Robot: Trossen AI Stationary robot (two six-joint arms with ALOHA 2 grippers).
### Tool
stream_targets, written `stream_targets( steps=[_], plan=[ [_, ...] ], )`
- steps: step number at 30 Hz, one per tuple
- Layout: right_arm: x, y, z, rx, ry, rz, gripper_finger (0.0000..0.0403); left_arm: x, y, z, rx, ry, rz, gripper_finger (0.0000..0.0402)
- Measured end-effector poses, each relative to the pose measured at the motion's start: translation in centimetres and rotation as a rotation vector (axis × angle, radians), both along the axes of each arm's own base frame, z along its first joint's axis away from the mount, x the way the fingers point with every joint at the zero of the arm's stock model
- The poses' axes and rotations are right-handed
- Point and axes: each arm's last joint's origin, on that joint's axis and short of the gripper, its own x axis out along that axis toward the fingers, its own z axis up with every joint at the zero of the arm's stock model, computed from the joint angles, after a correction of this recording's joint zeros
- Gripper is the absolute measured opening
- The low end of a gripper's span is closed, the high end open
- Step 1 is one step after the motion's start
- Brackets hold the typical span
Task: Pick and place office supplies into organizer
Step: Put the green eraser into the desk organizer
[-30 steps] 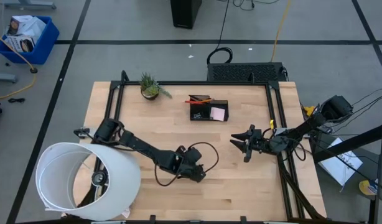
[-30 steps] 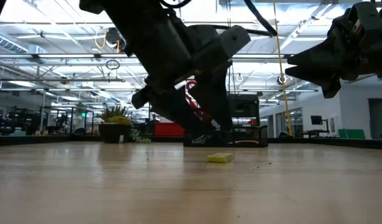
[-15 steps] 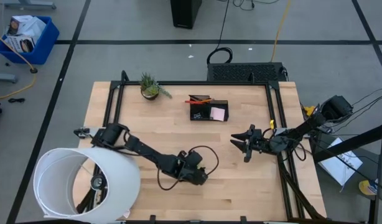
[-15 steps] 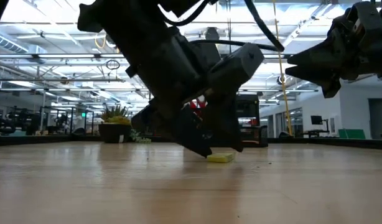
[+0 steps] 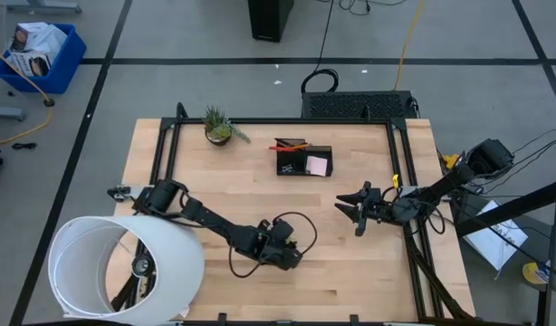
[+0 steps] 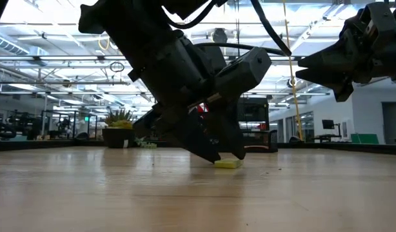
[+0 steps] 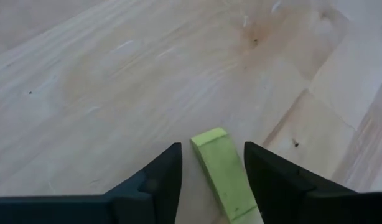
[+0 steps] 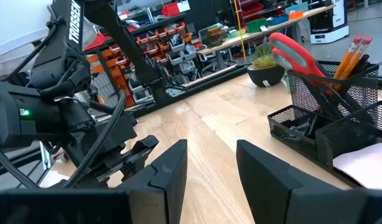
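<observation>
A small yellow-green piece (image 7: 225, 177) lies flat on the wooden table, also seen in the low view (image 6: 229, 164). My left gripper (image 7: 211, 149) is open and low over it, one finger on either side, with slim gaps showing. In the high view the left gripper (image 5: 292, 257) hides the piece. My right gripper (image 5: 355, 210) is open and hovers above the table's right part (image 8: 209, 168). The dark organizer (image 5: 303, 160) stands near the far edge and holds red scissors (image 8: 292, 53), orange pencils (image 8: 353, 53) and a pink pad (image 5: 318, 166).
A large white cylinder (image 5: 124, 263) lies over the table's near left corner beside the left arm's base. A small potted plant (image 5: 219, 127) stands near the far edge, left of the organizer. Bare wood (image 5: 341, 263) lies between the two grippers and toward the near edge.
My left gripper has moved down to the table and slightly toward the near edge, coming low over the yellow-green piece. The piece has stayed where it was. My right arm has kept still.
</observation>
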Motion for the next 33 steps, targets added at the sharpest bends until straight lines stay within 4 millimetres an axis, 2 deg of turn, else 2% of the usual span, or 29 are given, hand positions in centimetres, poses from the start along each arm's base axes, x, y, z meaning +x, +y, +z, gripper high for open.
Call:
stream_targets(
  steps=[7, 27, 33],
  plan=[
    [0.00, 0.00, 0.00, 0.000, 0.000, 0.000, 0.0132, 0.02, -0.03, -0.01, 0.003, 0.013, -0.036, 0.0154],
    [0.00, 0.00, 0.00, 0.000, 0.000, 0.000, 0.0132, -0.10, 0.29, -0.15, -0.004, 0.052, -0.043, 0.0151],
    [0.00, -0.01, 0.00, 0.000, 0.000, 0.000, 0.0132, -0.18, 0.34, -0.20, -0.002, 0.061, -0.040, 0.0108]
  ],
)
